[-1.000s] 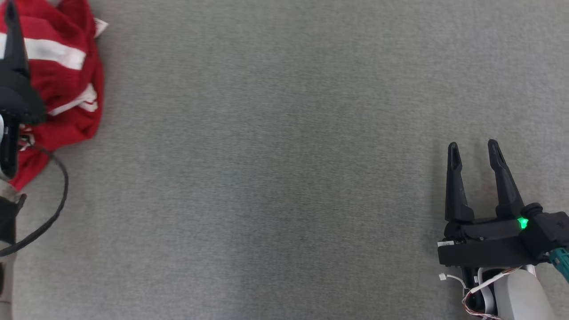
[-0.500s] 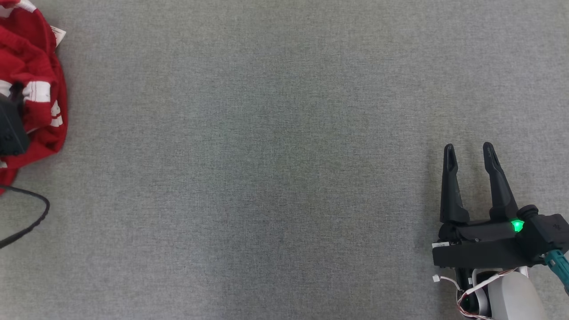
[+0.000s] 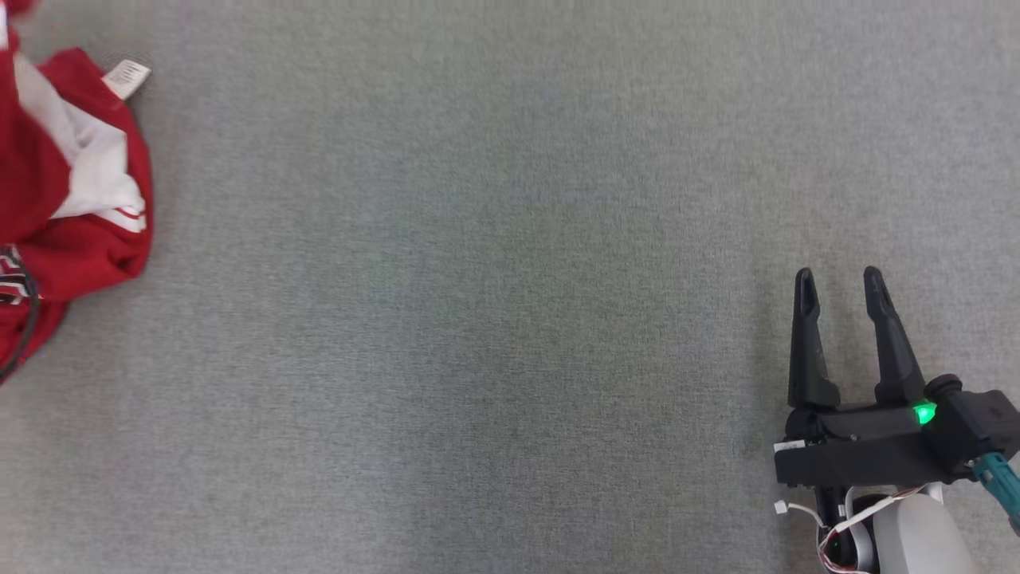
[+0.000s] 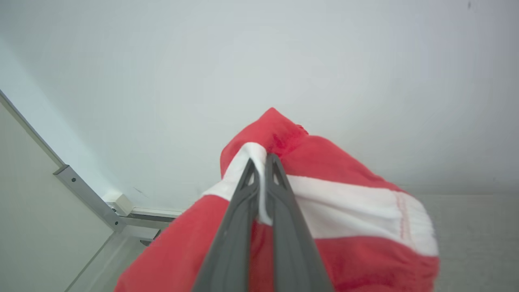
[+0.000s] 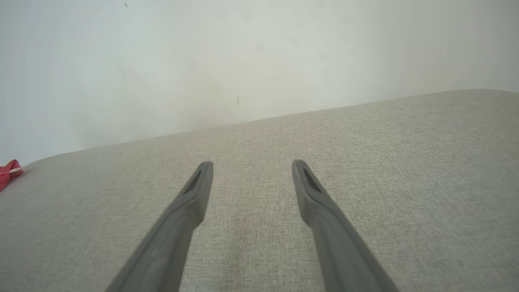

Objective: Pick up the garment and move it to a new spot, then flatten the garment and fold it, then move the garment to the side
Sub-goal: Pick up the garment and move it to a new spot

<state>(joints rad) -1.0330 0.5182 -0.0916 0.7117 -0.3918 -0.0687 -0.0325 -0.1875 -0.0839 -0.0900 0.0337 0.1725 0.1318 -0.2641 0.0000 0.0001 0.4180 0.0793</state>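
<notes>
The garment (image 3: 72, 199) is red with white bands and a small white label, bunched at the far left edge of the grey surface in the head view. In the left wrist view my left gripper (image 4: 261, 162) is shut on a white band of the garment (image 4: 344, 211), and the red cloth hangs around both fingers. My right gripper (image 3: 837, 279) stands open at the lower right of the head view, fingers pointing up, with nothing between them. In the right wrist view its fingers (image 5: 194, 194) hover over bare grey cloth, and a red scrap of garment (image 5: 10, 172) shows at the far left.
The grey fabric surface (image 3: 478, 303) spreads wide between the garment and my right gripper. A pale wall (image 5: 259, 61) rises behind its far edge. A metal frame rail (image 4: 85, 194) runs along the surface's left side in the left wrist view.
My left gripper has shut on the garment's white band, and the bunched cloth has changed shape at the left edge. The head view has shifted. My right gripper stays open and near its place.
</notes>
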